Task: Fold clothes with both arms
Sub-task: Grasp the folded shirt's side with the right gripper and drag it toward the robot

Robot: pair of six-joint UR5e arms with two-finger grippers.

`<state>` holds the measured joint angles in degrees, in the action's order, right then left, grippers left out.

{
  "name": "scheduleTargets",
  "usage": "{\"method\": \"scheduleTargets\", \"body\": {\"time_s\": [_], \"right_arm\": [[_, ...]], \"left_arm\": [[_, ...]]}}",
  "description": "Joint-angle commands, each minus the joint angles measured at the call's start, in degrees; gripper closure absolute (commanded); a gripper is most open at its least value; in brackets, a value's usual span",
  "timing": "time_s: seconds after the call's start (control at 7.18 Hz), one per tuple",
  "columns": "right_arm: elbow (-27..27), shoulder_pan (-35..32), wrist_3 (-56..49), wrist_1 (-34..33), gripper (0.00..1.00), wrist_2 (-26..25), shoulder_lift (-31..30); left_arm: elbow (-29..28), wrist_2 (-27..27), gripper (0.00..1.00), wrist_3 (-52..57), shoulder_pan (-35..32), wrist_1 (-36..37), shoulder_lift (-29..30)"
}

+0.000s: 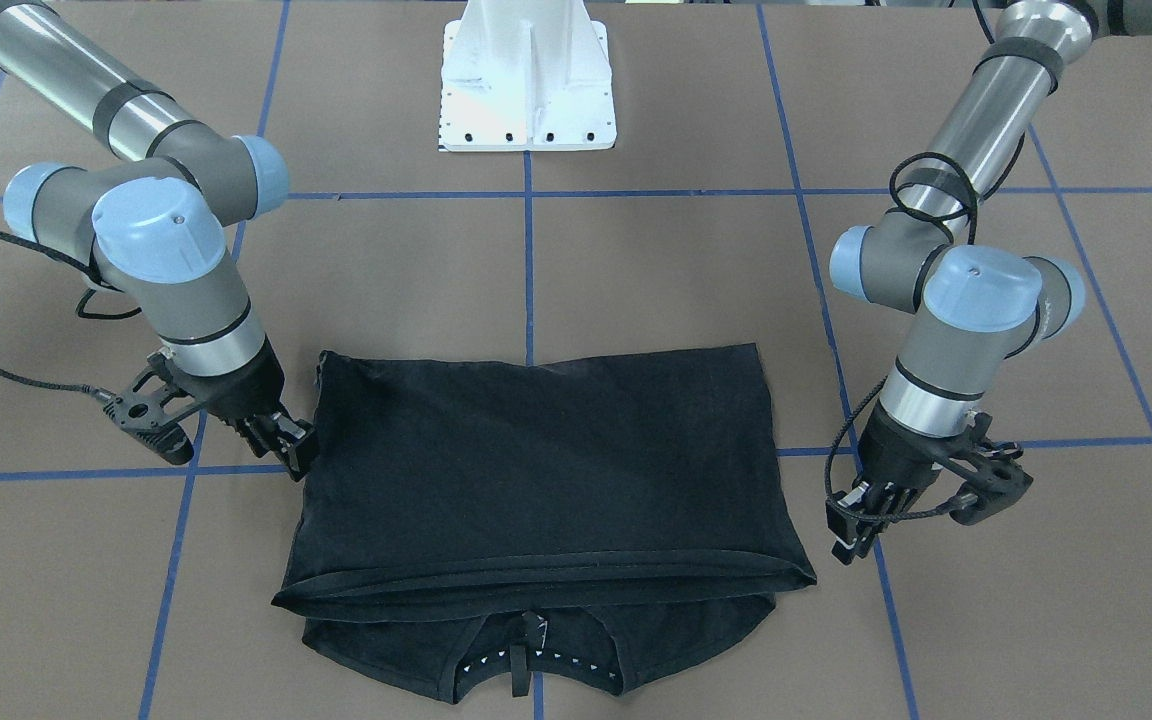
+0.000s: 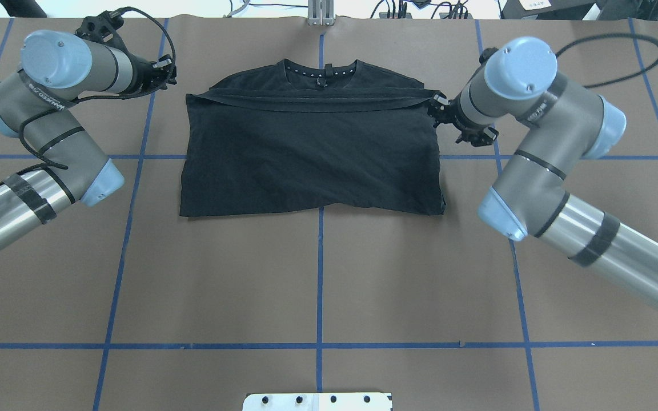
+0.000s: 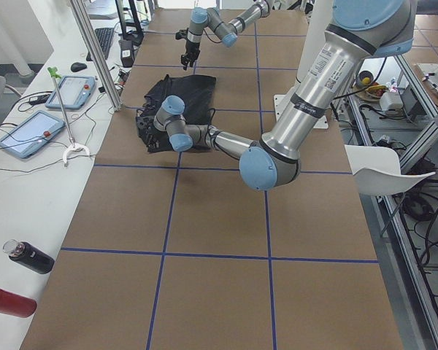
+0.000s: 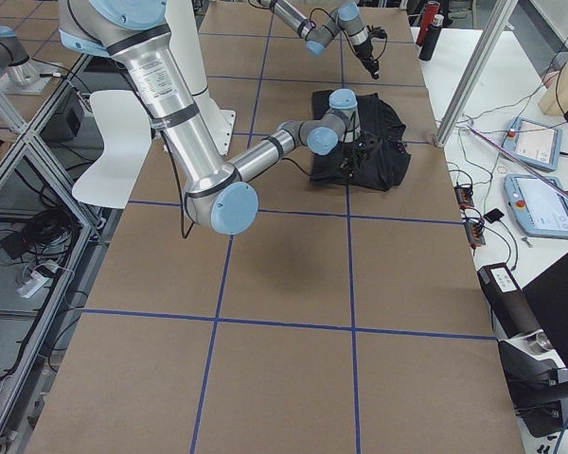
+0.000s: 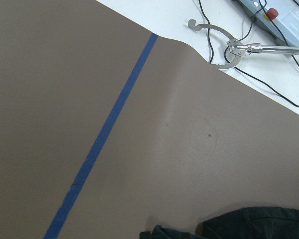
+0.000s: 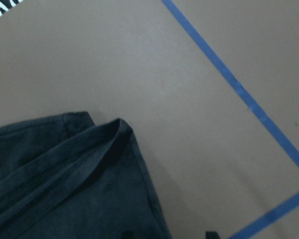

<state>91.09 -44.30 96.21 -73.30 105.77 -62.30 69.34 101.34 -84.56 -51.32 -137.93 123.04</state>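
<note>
The black T-shirt (image 2: 312, 148) lies flat on the brown table, its lower half folded up towards the collar (image 2: 321, 71); its graphic is hidden. It also shows in the front view (image 1: 546, 470). My right gripper (image 2: 436, 110) hangs low at the shirt's right edge beside the fold's corner, jaws apart and empty; in the front view (image 1: 289, 443) it hovers above the cloth edge. My left gripper (image 2: 164, 69) is off the shirt's left side, apart from it, open and empty; the front view (image 1: 851, 530) shows it too. The right wrist view shows the fold corner (image 6: 117, 127) lying free.
Blue tape lines (image 2: 320, 274) grid the table. The white pedestal base (image 1: 528, 80) stands at the robot's side. A bench across the table from the robot holds tablets (image 3: 29, 135), bottles (image 3: 29, 257) and a metal grabber tool (image 5: 229, 47).
</note>
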Motion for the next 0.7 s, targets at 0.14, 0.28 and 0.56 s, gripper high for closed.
{"method": "scheduleTargets", "body": {"time_s": [0.14, 0.28, 0.56], "right_arm": [[8.6, 7.3, 7.8, 3.9, 0.33, -4.3, -8.5], [9.2, 11.0, 7.8, 3.8, 0.34, -9.4, -8.6], [9.4, 12.2, 7.6, 3.7, 0.37, -11.1, -8.9]], "left_arm": [[1.6, 0.0, 0.68, -0.1, 0.0, 0.6, -0.3], [1.6, 0.0, 0.68, -0.1, 0.0, 0.6, -0.3], [1.7, 0.0, 0.68, -0.1, 0.0, 0.6, -0.3]]}}
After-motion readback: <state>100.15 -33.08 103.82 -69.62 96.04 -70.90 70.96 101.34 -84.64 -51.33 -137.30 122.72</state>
